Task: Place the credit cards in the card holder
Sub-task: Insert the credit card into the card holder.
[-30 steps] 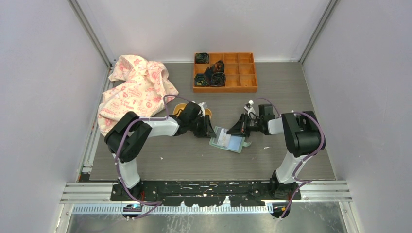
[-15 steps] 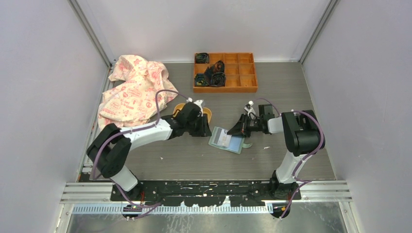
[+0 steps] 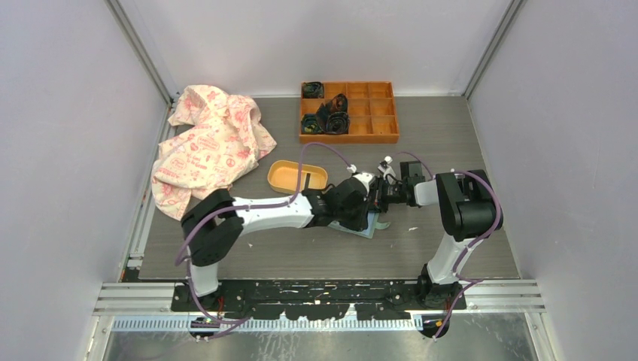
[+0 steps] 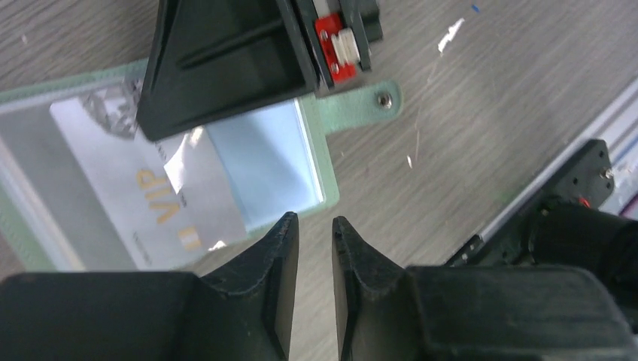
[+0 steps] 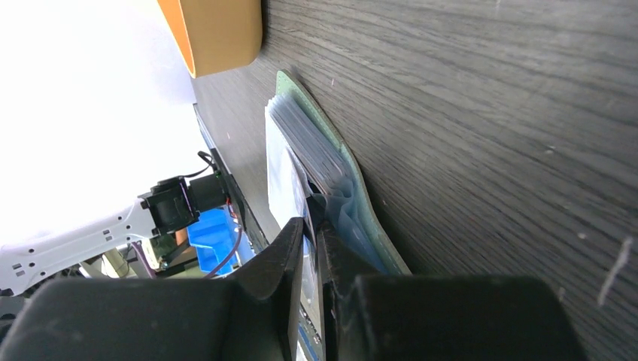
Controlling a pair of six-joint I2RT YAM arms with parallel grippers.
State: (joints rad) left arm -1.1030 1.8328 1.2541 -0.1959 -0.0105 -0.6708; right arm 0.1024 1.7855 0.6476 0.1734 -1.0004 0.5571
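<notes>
Right gripper (image 5: 310, 222) pinches card holder (image 4: 329, 165); left gripper (image 4: 312, 226) overhead.

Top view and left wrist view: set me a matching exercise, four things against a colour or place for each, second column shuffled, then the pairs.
Things:
1. card holder
2. card
3. tray
4. cloth

Descriptions:
A. white with gold lettering
B. heaped at the far left, pink print
C. mint green, lying open, small round snap on its tab
D. orange, at the far edge, dark things in its left compartments

Pairs: 1-C, 2-A, 3-D, 4-B
</notes>
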